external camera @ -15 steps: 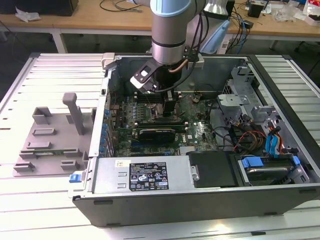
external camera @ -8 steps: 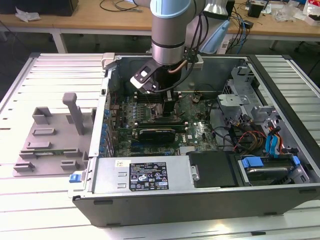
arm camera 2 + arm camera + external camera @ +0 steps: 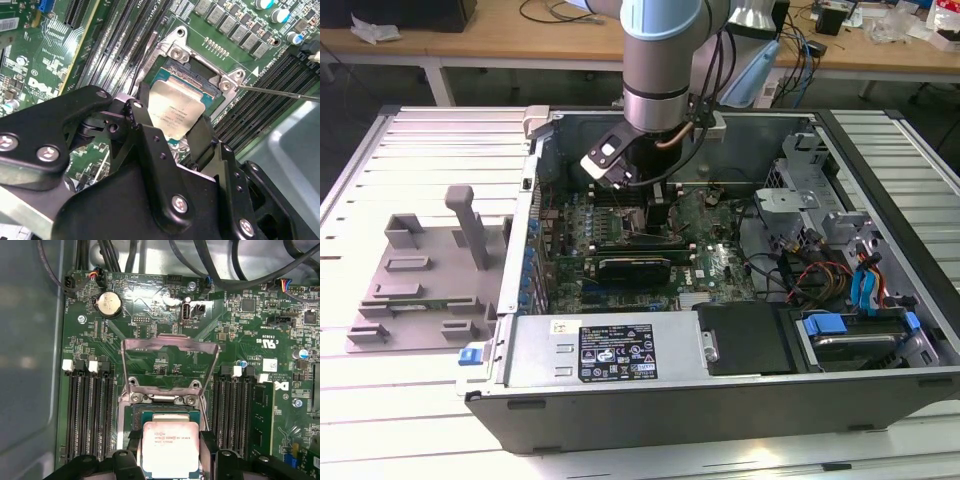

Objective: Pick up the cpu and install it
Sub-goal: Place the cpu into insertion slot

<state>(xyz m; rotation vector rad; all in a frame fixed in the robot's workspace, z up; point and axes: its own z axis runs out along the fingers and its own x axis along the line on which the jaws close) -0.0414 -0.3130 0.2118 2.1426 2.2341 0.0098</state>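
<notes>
Silvery metal-top cpu (image 3: 170, 449), flat square w/ faint print, at the open socket (image 3: 146, 416); gripper (image 3: 172, 117) opening at its two opposite edges.

Tool (image 3: 170, 456) lets go of cpu (image 3: 171, 447) at open mobo socket (image 3: 165, 411).

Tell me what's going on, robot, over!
Hand opening around chip. Chip at the open socket, lid up. Nothing blocking.
</notes>
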